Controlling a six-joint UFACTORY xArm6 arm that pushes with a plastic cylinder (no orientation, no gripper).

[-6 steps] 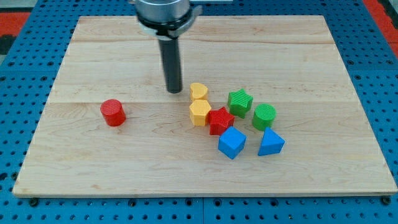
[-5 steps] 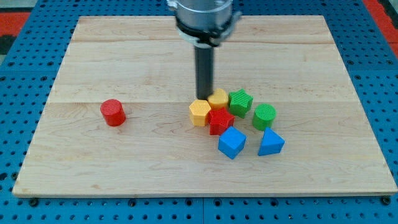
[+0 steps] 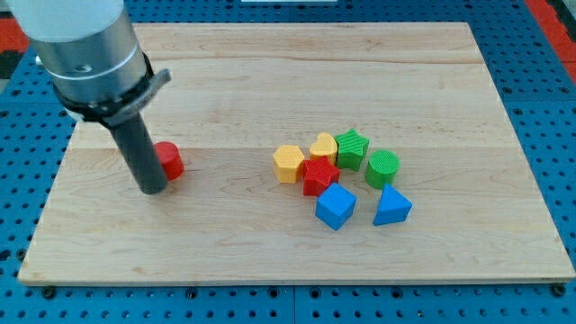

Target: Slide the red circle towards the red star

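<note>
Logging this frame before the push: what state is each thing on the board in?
My tip: down on the board, at the red circle's left side.
Red circle: partly hidden, alone at the view's left.
Red star: packed among the other blocks.
Wooden board: flat.

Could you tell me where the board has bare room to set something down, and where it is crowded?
Free: the strip along the view's top, the strip along the bottom edge, and the middle between the red circle and the yellow hexagon. Crowded: the cluster around the red star at the view's right. My tip sits at the circle's left.
</note>
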